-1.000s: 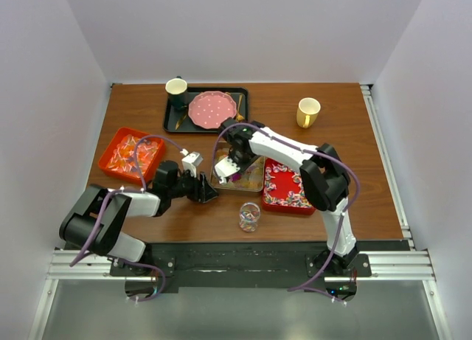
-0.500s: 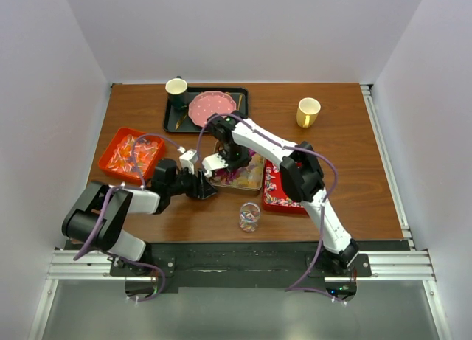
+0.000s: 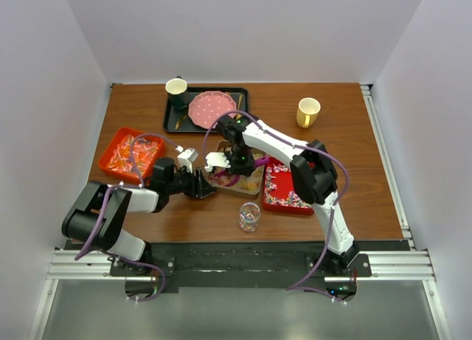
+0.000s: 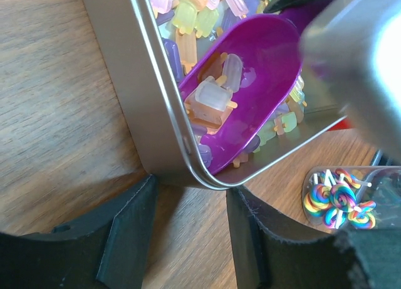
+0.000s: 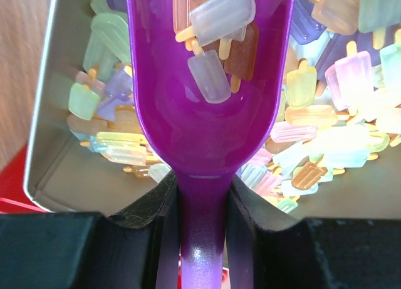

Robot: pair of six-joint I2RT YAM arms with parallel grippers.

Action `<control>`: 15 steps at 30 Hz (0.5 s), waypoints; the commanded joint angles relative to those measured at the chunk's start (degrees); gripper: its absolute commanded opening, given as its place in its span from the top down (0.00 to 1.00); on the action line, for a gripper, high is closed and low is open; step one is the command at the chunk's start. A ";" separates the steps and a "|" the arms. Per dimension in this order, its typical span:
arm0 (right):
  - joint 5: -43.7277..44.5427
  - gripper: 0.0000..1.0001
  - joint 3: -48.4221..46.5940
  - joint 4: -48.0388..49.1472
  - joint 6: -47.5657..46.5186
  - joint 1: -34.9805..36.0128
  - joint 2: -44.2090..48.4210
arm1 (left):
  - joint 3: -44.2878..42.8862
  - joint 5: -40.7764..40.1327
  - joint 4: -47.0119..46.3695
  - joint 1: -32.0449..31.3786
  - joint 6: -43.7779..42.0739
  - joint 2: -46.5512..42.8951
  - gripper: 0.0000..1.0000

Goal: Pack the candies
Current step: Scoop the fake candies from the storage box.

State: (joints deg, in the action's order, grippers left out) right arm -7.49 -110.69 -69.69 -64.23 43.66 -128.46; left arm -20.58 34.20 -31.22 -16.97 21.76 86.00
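right hand [image 5: 202,195]: clamped on the handle of the purple scoop [image 5: 207,113], one finger pressed to each side
purple scoop: its bowl reaches ahead of the right hand and sits low inside the metal tin [image 5: 56,185]
pastel gummies [image 5: 213,76]: a few lie in the scoop bowl, and the rest are heaped in the tin under it and on both sides of the right hand
left hand [image 4: 191,239]: fingers spread, with only bare bench [image 4: 56,113] between them
metal tin: its rounded corner lies just ahead of the gap in the left hand; I cannot tell whether it touches a finger
swirled pieces [image 4: 338,201]: some sit in a clear cup [image 4: 376,173] just off the left hand's right finger, and more fill a red tray [image 3: 284,189] close on the right hand's right
orange-red pieces [image 3: 133,154]: in an orange tray [image 3: 110,142] well back from the left hand, on its left, beside the forearm
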 commanded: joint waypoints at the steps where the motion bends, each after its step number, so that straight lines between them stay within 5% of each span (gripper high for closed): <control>1: -16.41 1.00 2.41 5.78 1.03 0.82 4.70 | -2.97 -0.71 3.62 2.29 -2.42 0.05 0.47; 15: -16.95 1.00 10.23 10.71 1.21 -3.58 12.01 | -9.39 8.08 24.27 7.74 -9.81 -7.24 0.41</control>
State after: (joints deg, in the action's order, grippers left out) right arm -19.00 -102.56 -59.92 -62.17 40.49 -121.21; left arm -26.89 39.00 -12.05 -9.85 15.59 82.08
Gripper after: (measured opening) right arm 0.305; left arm 0.586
